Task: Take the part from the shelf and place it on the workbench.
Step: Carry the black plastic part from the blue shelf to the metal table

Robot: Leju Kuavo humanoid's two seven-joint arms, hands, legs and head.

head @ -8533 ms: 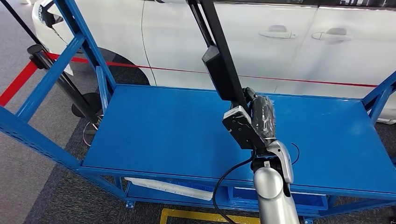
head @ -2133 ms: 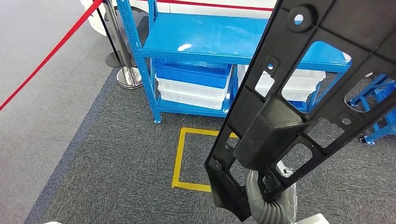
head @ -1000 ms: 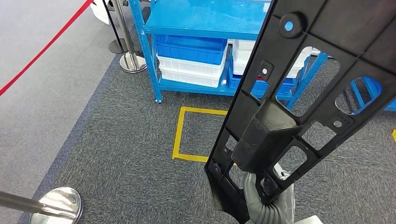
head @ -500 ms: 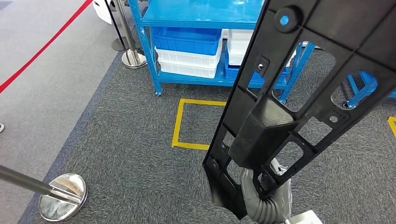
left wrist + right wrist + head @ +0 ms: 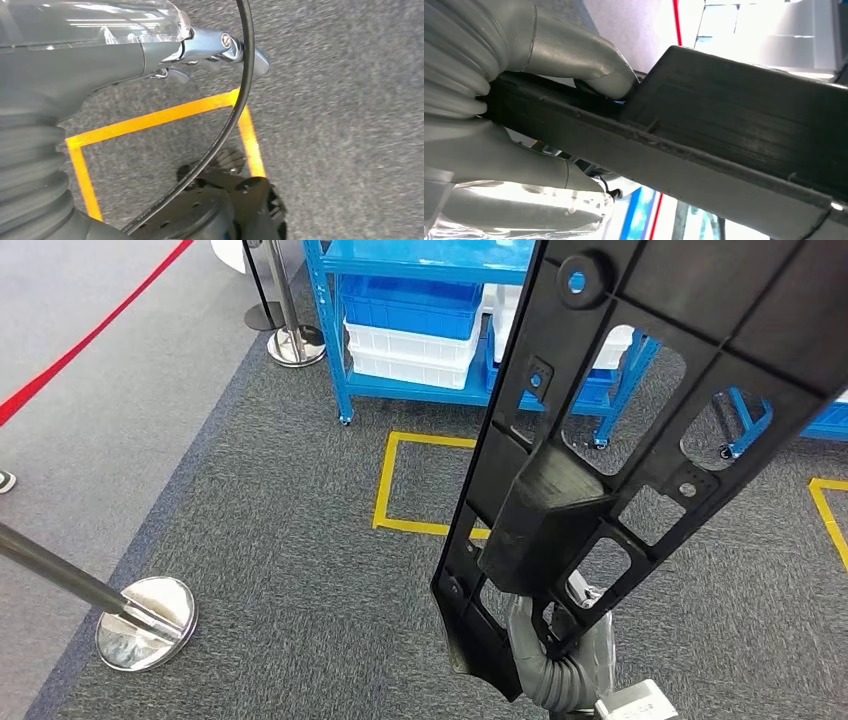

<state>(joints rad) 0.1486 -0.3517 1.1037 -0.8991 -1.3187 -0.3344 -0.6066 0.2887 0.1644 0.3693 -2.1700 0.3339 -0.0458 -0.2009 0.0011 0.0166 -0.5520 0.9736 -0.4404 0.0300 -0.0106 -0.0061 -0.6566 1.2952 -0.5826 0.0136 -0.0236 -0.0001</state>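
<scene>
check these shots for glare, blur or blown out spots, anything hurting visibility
Head view: sharp and evenly lit, but the black part close to the lens blocks much of the floor. Left wrist view: carpet smeared, glare on the left hand. Right wrist view: background blown out white behind the part, right hand clear.

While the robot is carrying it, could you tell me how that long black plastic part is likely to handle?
The black part looks stiff: a ribbed, cut-out frame showing no sag. It is probably light for its size, being mostly openings. The right hand grips it near one end, so the long free length may swing or twist in the grip; it reaches far above the arm in the head view.
</scene>
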